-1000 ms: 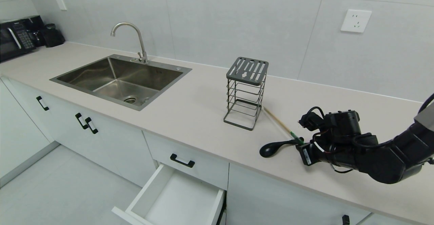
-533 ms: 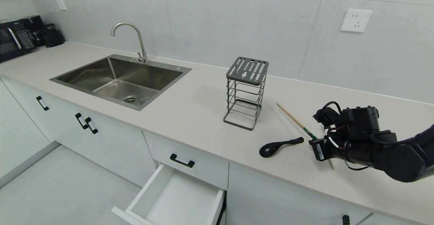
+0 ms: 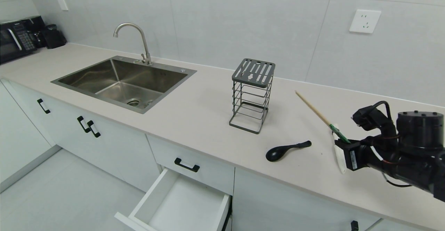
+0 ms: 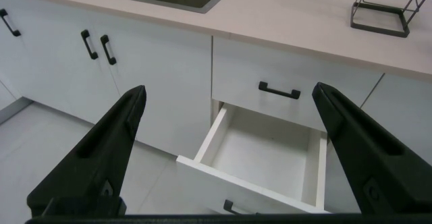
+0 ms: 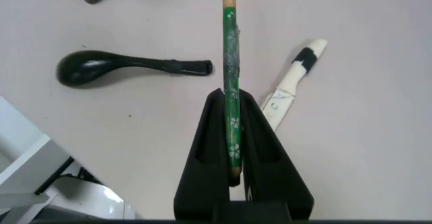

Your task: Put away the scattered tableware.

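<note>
Over the tabletop (image 3: 208, 119), the right hand (image 5: 229, 109) is clenched on a green-ended wooden chopstick (image 5: 229, 62); a black spoon (image 5: 128, 67) lies near that hand, a white utensil (image 5: 293, 82) just beneath it, and the left hand (image 4: 228, 92) hangs released above the open drawer (image 4: 270, 143).

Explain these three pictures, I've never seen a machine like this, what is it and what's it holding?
It is a two-armed robot at a kitchen counter. The wide picture comes from a camera on its head; the other two from cameras on its wrists. The right tool is shut on a wooden chopstick with a green end, held above the counter. On the counter lie a black spoon and a white utensil; a wire rack stands nearby, a sink farther left. The left tool hangs open above an open drawer.
</note>
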Robot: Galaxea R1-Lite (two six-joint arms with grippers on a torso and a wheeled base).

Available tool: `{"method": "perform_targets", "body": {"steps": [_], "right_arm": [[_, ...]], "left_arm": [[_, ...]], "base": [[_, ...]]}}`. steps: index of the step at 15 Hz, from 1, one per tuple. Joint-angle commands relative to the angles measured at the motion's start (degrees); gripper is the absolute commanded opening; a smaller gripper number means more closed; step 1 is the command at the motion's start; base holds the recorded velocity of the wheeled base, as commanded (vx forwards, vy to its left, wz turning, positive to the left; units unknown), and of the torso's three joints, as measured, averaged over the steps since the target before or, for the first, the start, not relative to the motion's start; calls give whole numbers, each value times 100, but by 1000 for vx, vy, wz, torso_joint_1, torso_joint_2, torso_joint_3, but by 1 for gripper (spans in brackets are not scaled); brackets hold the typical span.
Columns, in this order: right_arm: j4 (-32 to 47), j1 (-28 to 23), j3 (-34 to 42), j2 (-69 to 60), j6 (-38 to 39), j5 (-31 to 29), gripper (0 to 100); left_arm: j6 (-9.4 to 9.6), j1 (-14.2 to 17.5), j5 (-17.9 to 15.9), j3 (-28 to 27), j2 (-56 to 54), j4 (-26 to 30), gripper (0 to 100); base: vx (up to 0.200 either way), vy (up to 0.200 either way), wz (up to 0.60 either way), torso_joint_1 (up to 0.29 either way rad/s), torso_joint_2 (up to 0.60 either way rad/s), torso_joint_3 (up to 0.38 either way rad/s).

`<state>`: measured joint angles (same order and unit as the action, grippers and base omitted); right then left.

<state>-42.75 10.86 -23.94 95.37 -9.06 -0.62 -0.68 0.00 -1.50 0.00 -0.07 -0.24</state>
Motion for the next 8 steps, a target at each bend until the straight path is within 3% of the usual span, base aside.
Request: {"method": "perform_targets", "body": {"steps": [1,8], "right_arm": [[-40,74,338,-941,-26,18,0],[-31,1032,610,-1978,9,45,0]], "left_arm": [[-2,0,1,0,7,-2,100],[-2,0,1,0,7,-2,100]], "base": [[0,0,0,0,0,0],[0,0,0,0,0,0]]}}
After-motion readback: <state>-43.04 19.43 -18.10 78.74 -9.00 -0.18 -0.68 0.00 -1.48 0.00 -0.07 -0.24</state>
